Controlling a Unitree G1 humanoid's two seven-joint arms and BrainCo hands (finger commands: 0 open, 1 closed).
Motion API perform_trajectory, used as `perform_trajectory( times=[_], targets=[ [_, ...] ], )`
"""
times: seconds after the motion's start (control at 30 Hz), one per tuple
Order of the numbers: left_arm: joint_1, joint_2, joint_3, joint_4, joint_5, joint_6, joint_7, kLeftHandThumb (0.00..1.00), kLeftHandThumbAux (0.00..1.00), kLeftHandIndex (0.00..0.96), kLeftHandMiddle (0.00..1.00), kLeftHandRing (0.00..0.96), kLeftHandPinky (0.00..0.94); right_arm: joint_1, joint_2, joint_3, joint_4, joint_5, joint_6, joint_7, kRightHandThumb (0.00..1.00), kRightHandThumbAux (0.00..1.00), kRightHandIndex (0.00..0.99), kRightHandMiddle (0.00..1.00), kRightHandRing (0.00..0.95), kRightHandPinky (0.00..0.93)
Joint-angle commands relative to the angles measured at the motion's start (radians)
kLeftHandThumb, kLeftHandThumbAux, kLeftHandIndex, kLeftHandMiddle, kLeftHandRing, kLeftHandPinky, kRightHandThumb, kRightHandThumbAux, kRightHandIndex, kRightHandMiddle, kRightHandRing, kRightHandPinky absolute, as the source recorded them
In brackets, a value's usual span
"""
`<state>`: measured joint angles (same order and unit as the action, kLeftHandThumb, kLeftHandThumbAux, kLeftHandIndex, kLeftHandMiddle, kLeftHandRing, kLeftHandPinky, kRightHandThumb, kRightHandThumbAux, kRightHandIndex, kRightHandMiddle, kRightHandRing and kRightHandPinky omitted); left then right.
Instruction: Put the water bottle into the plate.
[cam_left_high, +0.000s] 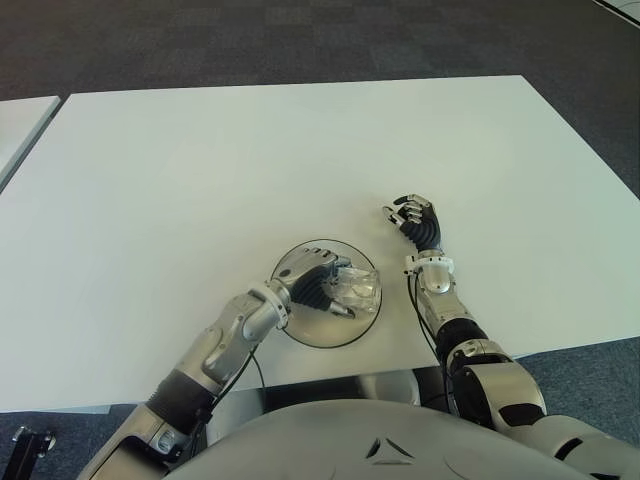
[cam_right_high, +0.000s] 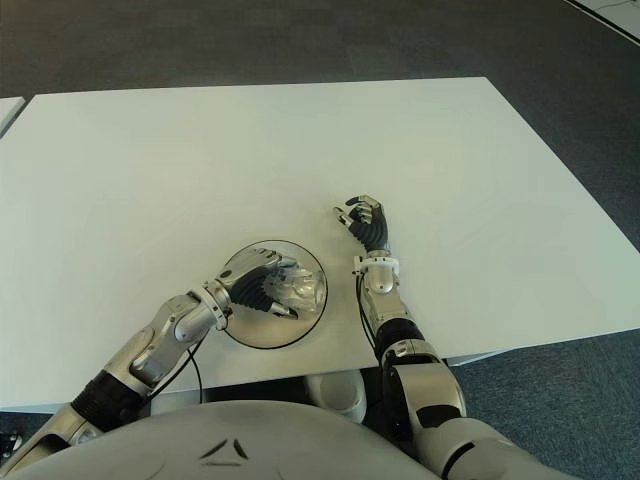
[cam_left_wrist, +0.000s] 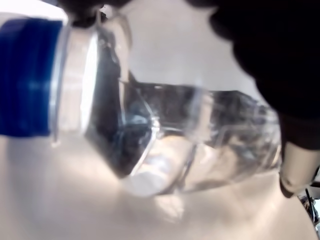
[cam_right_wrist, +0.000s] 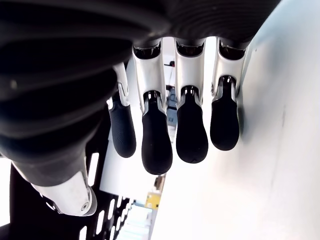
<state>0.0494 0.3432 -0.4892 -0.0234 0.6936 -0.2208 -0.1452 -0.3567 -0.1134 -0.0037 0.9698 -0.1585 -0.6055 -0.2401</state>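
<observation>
**A:** Bottle (cam_left_high: 356, 289) is lying on its side over the plate (cam_left_high: 300, 330), low centre of the left eye view, with the left hand (cam_left_high: 312, 283) wrapped round it. Why sideways and not standing up?

**B:** My guess is the grasp forces it. The arm comes in low from the lower left of the frame, so a grip round the body tips the bottle flat. In the left wrist view the blue cap (cam_left_wrist: 27, 77) sits at the upper left and the clear body runs across, with dark fingers (cam_left_wrist: 280, 60) curled over it. So it's pinched round the barrel, not the neck.

**A:** Is it touching the plate yet?

**B:** Can't tell for sure. It shows inside the rim, toward the right side of the plate, but I can't make out contact or a gap.

**A:** And the right hand (cam_left_high: 418, 222)?

**B:** Idle, just right of the plate and a bit higher in the frame, over bare surface (cam_left_high: 200, 160). Its fingers (cam_right_wrist: 190, 135) are loosely curled, side by side, holding nothing. Probably kept there to stay out of the way.

**A:** So nearly done?

**B:** Looks like it. What's left is letting go without the bottle rolling off, since a round body on its side could wander.
</observation>
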Motion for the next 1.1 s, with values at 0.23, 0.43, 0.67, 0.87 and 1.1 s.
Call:
perform_trajectory(
  times=[0.23,0.43,0.67,0.87,1.1],
  targets=[
    [-0.013,0.021,-0.017,0.007,0.075,0.005,0.010,0.838,0.669,0.392,0.549,0.636,0.603,0.014,0.003,0.006,-0.004,-0.012,0.014,-0.013,0.709,0.730,0.434,0.690,0.688,0.628],
    [-0.021,0.026,-0.019,0.016,0.108,-0.023,0.038,0.832,0.674,0.399,0.476,0.456,0.460,0.012,0.004,0.006,0.000,-0.009,0.022,-0.014,0.709,0.729,0.434,0.685,0.684,0.641],
    [-0.029,0.033,-0.023,0.025,0.130,-0.045,0.056,0.716,0.704,0.409,0.307,0.309,0.313,0.009,0.007,0.001,0.010,-0.002,0.025,-0.014,0.709,0.729,0.434,0.684,0.683,0.634],
    [-0.039,0.047,-0.029,0.031,0.144,-0.059,0.054,0.601,0.680,0.177,0.180,0.160,0.155,0.008,0.009,-0.001,0.013,0.002,0.022,-0.013,0.709,0.728,0.435,0.688,0.679,0.608],
    [-0.049,0.057,-0.034,0.031,0.143,-0.063,0.041,0.465,0.699,0.024,0.067,0.038,0.023,0.007,0.007,0.000,0.016,-0.002,0.029,-0.017,0.709,0.728,0.435,0.689,0.681,0.615]
  ],
)
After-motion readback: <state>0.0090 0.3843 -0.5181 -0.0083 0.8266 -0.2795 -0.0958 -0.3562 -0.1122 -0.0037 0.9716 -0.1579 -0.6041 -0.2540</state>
